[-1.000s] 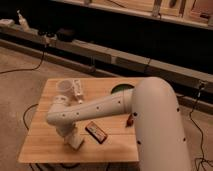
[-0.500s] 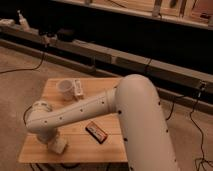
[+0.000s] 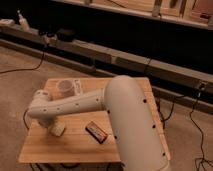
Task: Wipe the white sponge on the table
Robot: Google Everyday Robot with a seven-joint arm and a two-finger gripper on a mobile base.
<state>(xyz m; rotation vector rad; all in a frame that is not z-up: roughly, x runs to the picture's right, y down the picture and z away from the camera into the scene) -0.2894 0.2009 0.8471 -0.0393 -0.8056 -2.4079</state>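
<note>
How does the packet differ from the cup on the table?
The packet is dark, rectangular and lies flat; the cup is white, round and stands upright. Packet sits mid-table, cup at the back. Both rest on the table; the gripper is down beside the packet.

There were one table [image 3: 75, 148], one gripper [image 3: 57, 129] low over its left part, one dark packet [image 3: 96, 132] just right of that gripper and one white cup [image 3: 66, 88] beyond it.

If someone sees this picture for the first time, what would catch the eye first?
The thick white robot arm dominates, reaching from the lower right across the small light wooden table. Its gripper hangs low over the table's picture-left part; a dark brown-red rectangular packet lies nearby.
</note>
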